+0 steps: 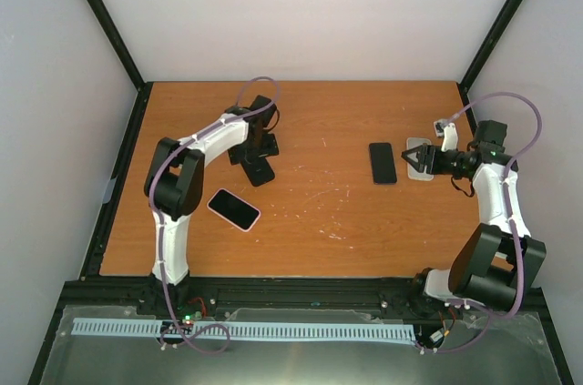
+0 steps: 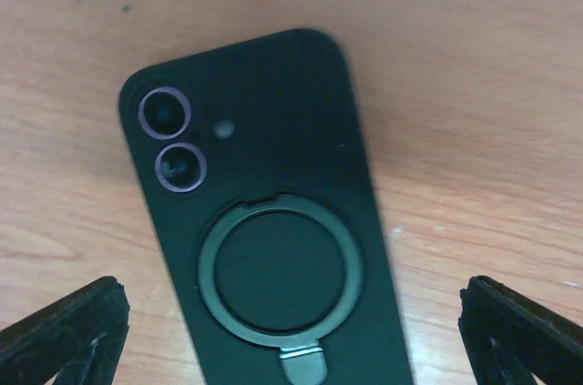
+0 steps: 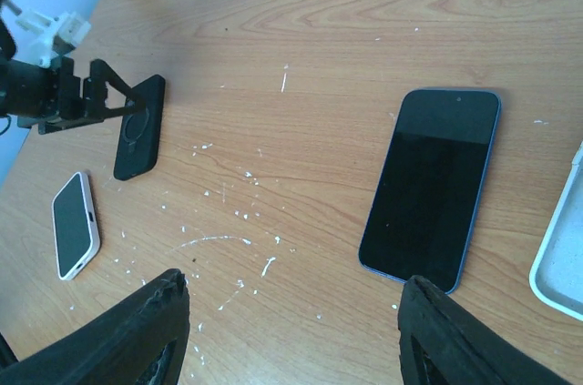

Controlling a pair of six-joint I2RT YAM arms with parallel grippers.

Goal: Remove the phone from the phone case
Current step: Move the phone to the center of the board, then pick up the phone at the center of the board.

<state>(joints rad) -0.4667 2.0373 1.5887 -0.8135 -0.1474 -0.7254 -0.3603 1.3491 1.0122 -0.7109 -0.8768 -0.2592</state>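
A dark green phone case [image 2: 273, 221] with a ring stand lies back up on the wooden table, two camera lenses [image 2: 173, 139] showing in its corner. My left gripper [image 2: 293, 335] is open, one finger on each side of the case and neither touching it. From above, that gripper [image 1: 256, 152] hovers over the case [image 1: 261, 173]. A bare dark phone [image 3: 430, 187] with a blue edge lies screen up at the right. My right gripper [image 3: 291, 330] is open and empty just before it, seen from above as the right gripper [image 1: 412, 162] beside the phone [image 1: 383, 163].
A phone in a pale pink case [image 1: 233, 208] lies screen up near the left arm, and shows as the pink-cased phone [image 3: 75, 224] in the right wrist view. A clear case [image 1: 421, 172] sits under the right gripper. White scratches mark the table's middle [image 3: 228, 239].
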